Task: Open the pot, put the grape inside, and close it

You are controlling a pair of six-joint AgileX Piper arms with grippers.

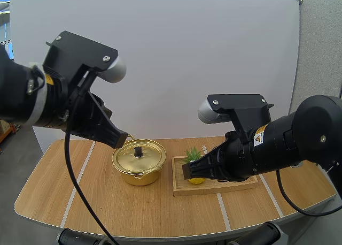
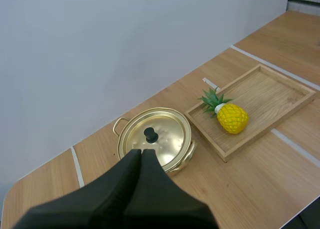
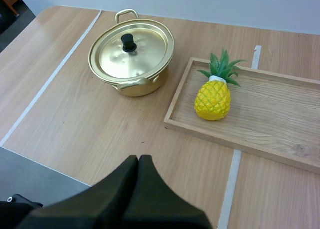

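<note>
A gold pot (image 1: 140, 167) stands on the table with its lid (image 1: 140, 155) on; the lid has a black knob (image 1: 138, 151). To its right, a yellow toy pineapple (image 1: 193, 154) lies at the left end of a wooden tray (image 1: 214, 187); I see no grapes. My left gripper (image 1: 124, 139) hangs shut above the pot's far left rim. My right gripper (image 1: 185, 173) is shut too, raised in front of the pineapple and partly covering it. In the left wrist view the shut fingers (image 2: 141, 151) point at the pot (image 2: 155, 136). In the right wrist view the shut fingers (image 3: 138, 158) hover over bare table, short of the pot (image 3: 131, 56) and the pineapple (image 3: 213, 98).
The tray (image 3: 280, 124) is bare right of the pineapple (image 2: 231, 117). White tape lines (image 3: 231, 184) cross the wooden table (image 1: 107, 202). A white wall stands close behind the table. The table's front edge runs near my right gripper.
</note>
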